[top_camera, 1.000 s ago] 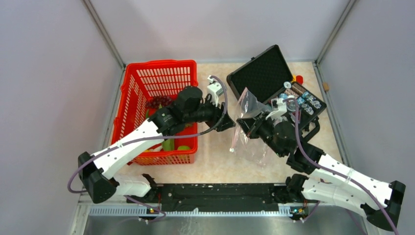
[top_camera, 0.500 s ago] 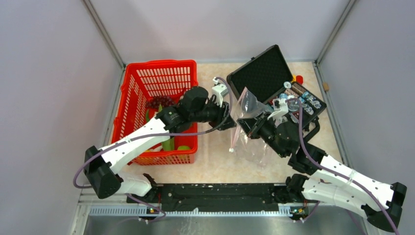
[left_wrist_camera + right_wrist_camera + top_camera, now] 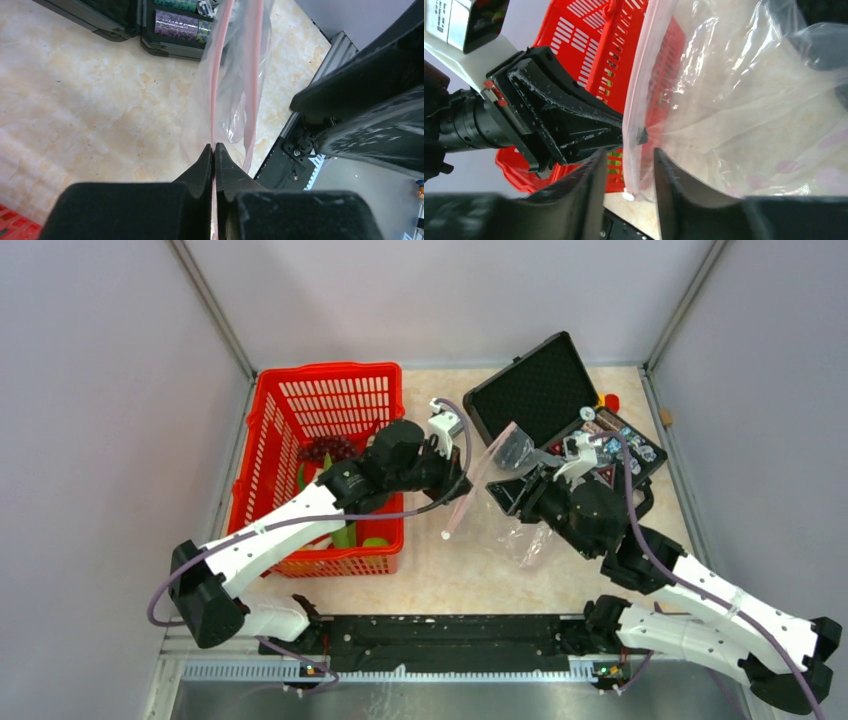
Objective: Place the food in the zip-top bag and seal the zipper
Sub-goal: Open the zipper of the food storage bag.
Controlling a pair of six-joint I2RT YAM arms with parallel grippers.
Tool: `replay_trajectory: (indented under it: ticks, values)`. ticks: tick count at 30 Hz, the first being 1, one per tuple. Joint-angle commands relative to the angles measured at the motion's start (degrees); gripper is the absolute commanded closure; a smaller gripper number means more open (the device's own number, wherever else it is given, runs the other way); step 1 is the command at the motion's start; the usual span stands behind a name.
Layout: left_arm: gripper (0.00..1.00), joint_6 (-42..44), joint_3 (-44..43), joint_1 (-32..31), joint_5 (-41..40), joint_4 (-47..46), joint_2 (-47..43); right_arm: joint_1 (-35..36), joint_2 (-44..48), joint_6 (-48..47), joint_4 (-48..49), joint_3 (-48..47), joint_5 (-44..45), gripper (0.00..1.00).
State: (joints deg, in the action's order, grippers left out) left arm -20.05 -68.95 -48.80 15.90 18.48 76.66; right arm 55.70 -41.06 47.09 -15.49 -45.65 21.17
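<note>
The clear zip-top bag [image 3: 522,532] hangs and slumps between the two arms. Its pink zipper [image 3: 478,480] runs slantwise from the black case down towards the table. My left gripper [image 3: 463,486] is shut on that strip; in the left wrist view the jaws [image 3: 214,148] pinch one pink zipper [image 3: 216,85] edge. My right gripper [image 3: 629,154] is open, and the zipper [image 3: 633,100] edge hangs loose between its fingers. Food lies in the red basket [image 3: 268,420]: dark purple grapes [image 3: 325,448] and green pieces [image 3: 346,535].
An open black foam-lined case [image 3: 535,390] stands at the back right, with small gadgets and batteries [image 3: 620,445] in its lower half. The basket fills the left side. The black rail [image 3: 450,630] runs along the near edge.
My left gripper has shut on the zipper strip. My right gripper has opened and let the bag go. The strip has swung left, its lower end closer to the basket.
</note>
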Motion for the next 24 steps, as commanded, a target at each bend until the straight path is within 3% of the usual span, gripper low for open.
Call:
replay_trajectory:
  ticks: [1, 6, 14, 19, 24]
  values:
    - [1.00, 0.03, 1.19, -0.67, -2.10, -2.79, -5.20, -0.24, 0.44, 1.95, -10.69, -6.52, 0.99, 0.52]
    - [1.00, -0.78, -0.80, -4.13, -5.50, -3.07, -6.22, -0.24, -1.24, 3.18, -15.98, -10.89, -0.24, 0.43]
    - [1.00, 2.74, -7.18, -11.14, -24.24, 6.47, -4.16, -0.16, -5.35, 2.98, -14.19, -15.64, -4.48, 0.41]
    - [1.00, 2.86, -7.09, -13.17, -27.22, 6.14, -4.24, -0.13, -8.69, 8.04, -23.20, -19.26, 2.50, 0.51]
    - [1.00, 4.46, -7.42, -15.24, -30.83, 6.53, -4.11, -0.13, -8.00, 9.45, -20.78, -17.89, 0.98, 0.58]
